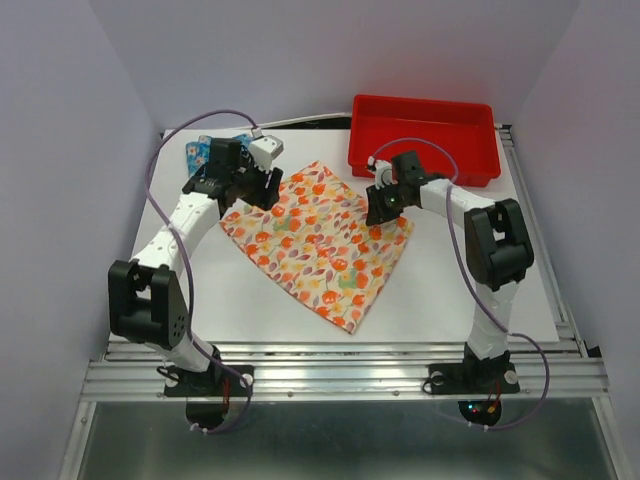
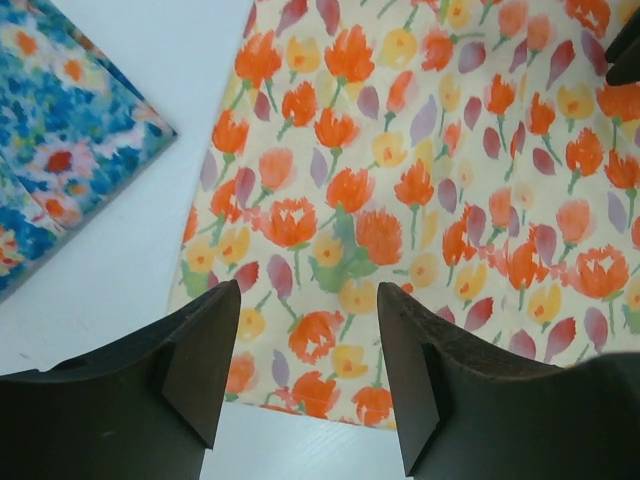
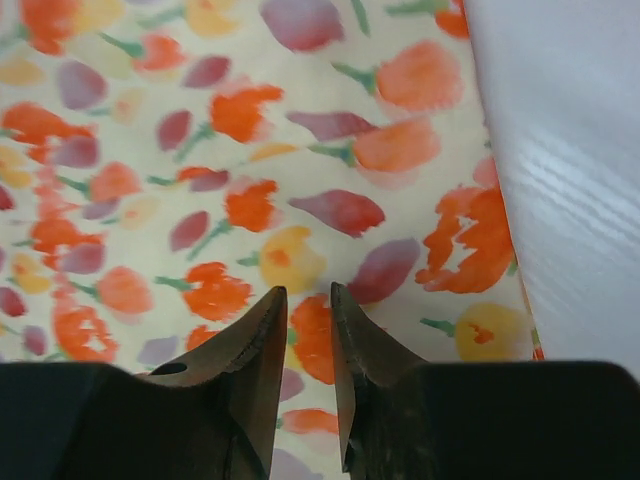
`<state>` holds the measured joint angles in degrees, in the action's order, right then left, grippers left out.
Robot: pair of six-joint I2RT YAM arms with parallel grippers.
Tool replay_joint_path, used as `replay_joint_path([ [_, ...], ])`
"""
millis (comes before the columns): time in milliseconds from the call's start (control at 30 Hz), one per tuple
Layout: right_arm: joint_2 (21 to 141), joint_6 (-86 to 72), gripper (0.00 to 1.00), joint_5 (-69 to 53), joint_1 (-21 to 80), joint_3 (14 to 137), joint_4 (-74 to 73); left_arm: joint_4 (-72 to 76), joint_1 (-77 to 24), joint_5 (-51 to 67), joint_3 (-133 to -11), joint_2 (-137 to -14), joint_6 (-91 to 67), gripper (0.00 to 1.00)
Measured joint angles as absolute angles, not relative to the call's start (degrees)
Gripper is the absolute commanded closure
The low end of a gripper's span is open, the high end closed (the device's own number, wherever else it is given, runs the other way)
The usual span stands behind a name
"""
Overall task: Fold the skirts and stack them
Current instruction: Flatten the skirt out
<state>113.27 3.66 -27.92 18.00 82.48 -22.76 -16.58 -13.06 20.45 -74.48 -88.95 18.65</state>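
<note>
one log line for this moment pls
cream skirt: spread flat | blue skirt: far left | left tool: open over cream skirt's left edge | right tool: nearly closed at right edge, grip unclear

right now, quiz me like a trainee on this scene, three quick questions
1. True or false: the left gripper is open.
2. Fill in: the blue skirt lies near the far ___ corner of the table.
3. Which skirt lies under the right gripper? A) the blue skirt B) the cream-yellow skirt
Key: 1 true; 2 left; 3 B
</note>
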Motion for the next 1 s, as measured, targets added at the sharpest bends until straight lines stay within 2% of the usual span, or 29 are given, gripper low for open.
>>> replay_joint_path([
  [167, 116.29, 7.01, 0.74, -24.08, 17.93, 80.42, -24.97, -17.21, -13.04, 20.38, -68.79, -88.44, 17.1, 0.32],
  [433, 108.47, 5.93, 0.75, -27.55, 17.96, 67.44, -24.4, -17.43, -12.25, 20.47, -68.1, -88.97, 16.86, 0.32],
  [500, 106.76, 5.06, 0.73, -29.71, 18.15, 64.79, -25.63, -17.72, -12.19, 20.45, -68.47, -90.13, 17.23, 0.32],
  [633, 104.84, 3.38, 0.66, -35.62, 20.51, 61.12, -28.42, -18.9, -12.14, 20.78, -71.07, -97.51, 18.24, 0.35],
  [833, 102.72, -0.56, 0.64, -42.89, 28.56, 58.28, -31.99, -19.62, -12.53, 21.74, -74.37, -110.34, 18.33, 0.37],
  [1000, 96.25, -7.7, 0.61, -46.59, 28.47, 54.41, -30.15, -19.35, -15.07, 22.44, -80.79, -114.65, 18.83, 0.38],
])
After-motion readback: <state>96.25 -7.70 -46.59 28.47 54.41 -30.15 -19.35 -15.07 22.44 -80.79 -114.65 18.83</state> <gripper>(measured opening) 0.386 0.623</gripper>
